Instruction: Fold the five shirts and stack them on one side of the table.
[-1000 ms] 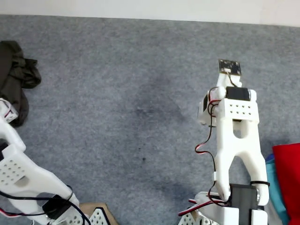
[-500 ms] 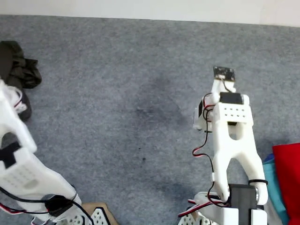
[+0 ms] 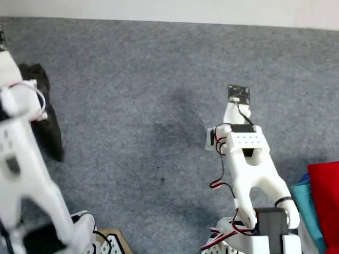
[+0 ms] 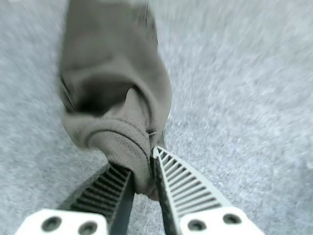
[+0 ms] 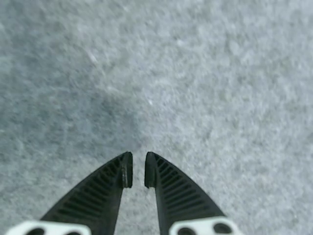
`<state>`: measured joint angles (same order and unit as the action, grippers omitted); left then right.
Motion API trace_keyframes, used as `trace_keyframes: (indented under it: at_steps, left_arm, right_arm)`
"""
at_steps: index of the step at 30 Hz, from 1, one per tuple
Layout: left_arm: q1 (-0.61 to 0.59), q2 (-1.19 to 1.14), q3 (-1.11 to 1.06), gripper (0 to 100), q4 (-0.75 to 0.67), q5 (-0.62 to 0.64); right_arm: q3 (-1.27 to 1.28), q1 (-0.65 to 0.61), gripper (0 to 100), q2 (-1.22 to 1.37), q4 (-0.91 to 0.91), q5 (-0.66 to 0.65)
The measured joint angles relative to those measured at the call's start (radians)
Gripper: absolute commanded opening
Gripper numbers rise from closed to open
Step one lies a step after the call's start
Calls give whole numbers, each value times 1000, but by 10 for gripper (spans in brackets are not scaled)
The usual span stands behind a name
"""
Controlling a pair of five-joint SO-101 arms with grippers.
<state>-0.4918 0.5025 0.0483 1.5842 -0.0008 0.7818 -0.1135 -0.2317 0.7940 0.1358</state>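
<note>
A dark olive shirt (image 4: 112,93) hangs bunched from my left gripper (image 4: 143,165), which is shut on a fold of it well above the grey carpeted table (image 4: 254,73). From above, the same shirt (image 3: 48,124) droops beside the raised left arm (image 3: 18,159) at the table's left edge. My right gripper (image 5: 138,171) hovers over bare carpet right of the table's middle, slightly open with nothing between its fingers. The right arm (image 3: 244,159) stretches out from the near edge.
A folded red shirt (image 3: 326,201) lies on a teal one (image 3: 303,203) at the near right edge. A brown cardboard piece (image 3: 108,238) sits by the left arm's base. Open carpet (image 3: 137,106) spans the middle and far side.
The left arm has swung up and away from its base, lifting the dark shirt off its heap. The right arm has drifted left and pulled back a little.
</note>
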Motion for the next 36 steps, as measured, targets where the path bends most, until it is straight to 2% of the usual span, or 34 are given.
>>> trace_keyframes:
  at_steps: [4,11,15,22,29,36]
  left_arm:
    - [-68,187,0,8,25,-29]
    - [-347,311,0,8,32,-143]
    - [-528,313,-34,8,15,-166]
    - [-753,284,-207,8,-175,-169]
    - [-789,226,-339,8,-308,-172]
    - [-793,215,-463,8,-437,-172]
  right_arm:
    - [0,-17,63,0,-11,0]
    - [0,-153,63,0,-68,0]
    - [0,-288,63,0,-193,0]
    - [-31,-528,63,15,-496,0]
    - [-345,-706,63,311,-535,0]
    - [-855,-793,63,778,-539,0]
